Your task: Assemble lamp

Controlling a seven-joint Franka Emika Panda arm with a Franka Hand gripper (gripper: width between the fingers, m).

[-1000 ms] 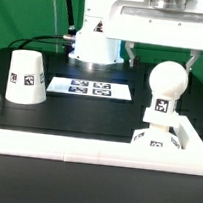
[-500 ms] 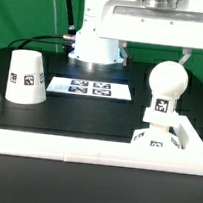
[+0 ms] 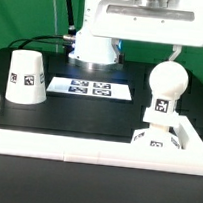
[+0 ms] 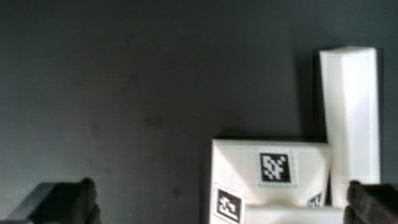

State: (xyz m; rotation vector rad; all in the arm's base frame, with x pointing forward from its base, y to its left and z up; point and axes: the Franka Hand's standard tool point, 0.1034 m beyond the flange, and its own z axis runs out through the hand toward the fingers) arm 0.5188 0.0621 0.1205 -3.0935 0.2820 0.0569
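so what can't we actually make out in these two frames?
- Claw: wrist view shows only two dark finger tips at the frame edge, nothing held; exterior view cuts off the arm above it.
- Base: front hidden by the white wall.
- Bulb: whether fully seated, cannot tell.
- Shade: tag too small to read.

— What colours, then?
— The shade (image 3: 28, 77) at the frame's left, the bulb (image 3: 167, 88) and the base (image 3: 153, 135) at right are matte white with black-and-white square tags.
— And the table (image 3: 78, 117)?
— Black, with a white rail (image 3: 95, 151) along the bottom.
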